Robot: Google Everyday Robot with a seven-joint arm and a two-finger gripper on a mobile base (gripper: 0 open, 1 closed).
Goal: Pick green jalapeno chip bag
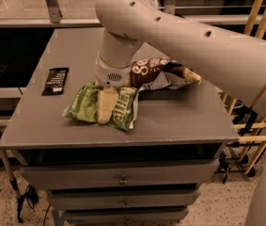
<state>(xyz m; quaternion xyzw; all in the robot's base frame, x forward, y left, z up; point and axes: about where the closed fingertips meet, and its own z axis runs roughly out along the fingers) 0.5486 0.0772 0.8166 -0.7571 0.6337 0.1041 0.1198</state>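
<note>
The green jalapeno chip bag (86, 106) lies on the grey table (170, 121) near its front edge, left of the middle. My gripper (107, 103) comes straight down onto the bag from the big pale arm. One cream finger (106, 105) lies across the bag's middle and the other is hidden behind it. The bag is bunched up around the finger and still rests on the table, and the gripper is still closing on the bag.
A brown-and-tan snack bag (158, 72) lies right behind the gripper, touching the green bag's far right edge. A small black bar (55, 81) lies at the table's left. Drawers sit below the tabletop. Wooden poles (259, 126) stand at the right.
</note>
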